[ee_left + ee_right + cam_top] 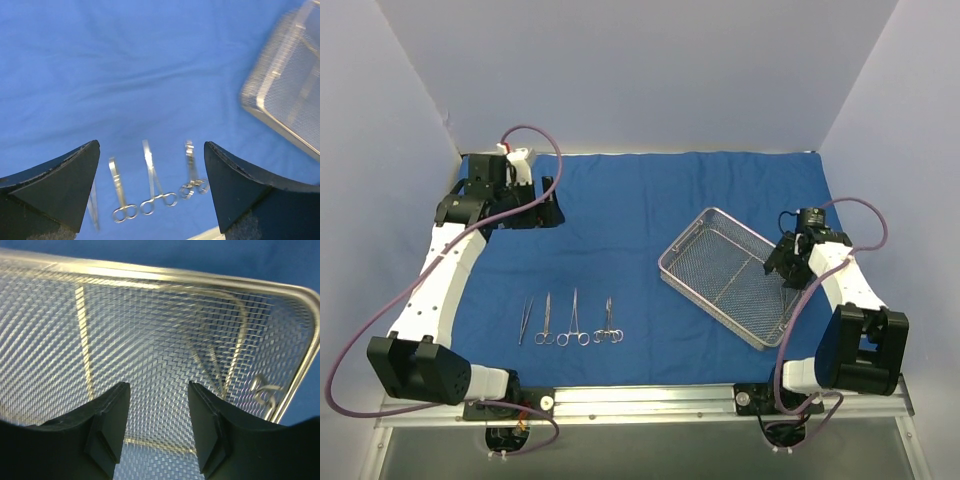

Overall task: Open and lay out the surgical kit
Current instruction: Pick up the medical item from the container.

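My right claw [157, 390], half-parted and empty, is hovering over the mesh tray [705, 225] on the blue cloth [620, 230]; a steel ring handle [264, 388] is lying just to its right, well apart from my wide, empty left claw [151, 144].
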### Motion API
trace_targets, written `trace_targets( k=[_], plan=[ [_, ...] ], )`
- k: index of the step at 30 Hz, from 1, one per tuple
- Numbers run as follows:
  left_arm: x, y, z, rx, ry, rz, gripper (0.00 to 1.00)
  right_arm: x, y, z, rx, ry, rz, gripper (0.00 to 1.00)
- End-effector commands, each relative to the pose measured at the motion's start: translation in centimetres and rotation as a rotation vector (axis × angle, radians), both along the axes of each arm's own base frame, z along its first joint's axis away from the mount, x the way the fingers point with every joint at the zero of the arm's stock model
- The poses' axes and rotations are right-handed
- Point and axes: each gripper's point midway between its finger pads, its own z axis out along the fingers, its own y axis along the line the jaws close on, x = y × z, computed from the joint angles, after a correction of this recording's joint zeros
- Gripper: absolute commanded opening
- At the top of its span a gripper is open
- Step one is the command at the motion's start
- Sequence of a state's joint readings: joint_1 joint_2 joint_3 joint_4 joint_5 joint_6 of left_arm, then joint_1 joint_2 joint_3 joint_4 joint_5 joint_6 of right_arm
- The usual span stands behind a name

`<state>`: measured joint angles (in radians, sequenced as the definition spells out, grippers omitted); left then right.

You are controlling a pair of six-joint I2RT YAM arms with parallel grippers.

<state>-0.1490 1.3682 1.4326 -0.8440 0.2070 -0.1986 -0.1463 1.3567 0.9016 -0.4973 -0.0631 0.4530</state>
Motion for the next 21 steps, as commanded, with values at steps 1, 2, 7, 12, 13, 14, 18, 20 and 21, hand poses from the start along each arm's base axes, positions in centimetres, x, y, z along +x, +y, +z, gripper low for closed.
trace_targets(
  k=[1, 2, 7, 12, 13, 14, 18, 20, 21],
  plan=[
    [0.0, -4.7, 2.4, -0.128, -0.086, -0.187, 0.94, -0.4, -1.4, -1.9, 0.013, 0.019, -0.143, 0.51],
    [0.2, -5.3, 2.2, -0.132, -0.091, -0.191, 0.94, -0.4, -1.5, -2.2, 0.007, 0.018, -0.144, 0.52],
    [0.5, -5.5, 0.8, -0.151, -0.043, -0.151, 0.94, -1.2, -3.9, -3.4, -0.117, 0.059, -0.207, 0.6],
    [0.9, -2.4, 0.5, -0.117, -0.043, 0.027, 0.94, -1.5, -4.9, -4.6, -0.171, 0.11, -0.214, 0.64],
    [1.0, -2.3, 0.5, -0.116, -0.039, 0.034, 0.94, -1.4, -5.1, -4.8, -0.183, 0.115, -0.214, 0.64],
    [1.0, -2.4, 0.3, -0.118, -0.034, 0.034, 0.94, -1.5, -5.2, -5.4, -0.184, 0.13, -0.208, 0.64],
    [0.7, -3.3, 0.5, -0.156, -0.022, -0.013, 0.94, -1.3, -4.8, -7.1, -0.169, 0.176, -0.184, 0.64],
    [0.8, -3.4, 0.6, -0.151, -0.021, -0.023, 0.94, -0.9, -4.5, -7.7, -0.164, 0.181, -0.165, 0.62],
    [0.7, -3.5, 0.6, -0.153, -0.019, -0.035, 0.94, -0.8, -4.2, -7.8, -0.171, 0.185, -0.153, 0.6]
  ],
)
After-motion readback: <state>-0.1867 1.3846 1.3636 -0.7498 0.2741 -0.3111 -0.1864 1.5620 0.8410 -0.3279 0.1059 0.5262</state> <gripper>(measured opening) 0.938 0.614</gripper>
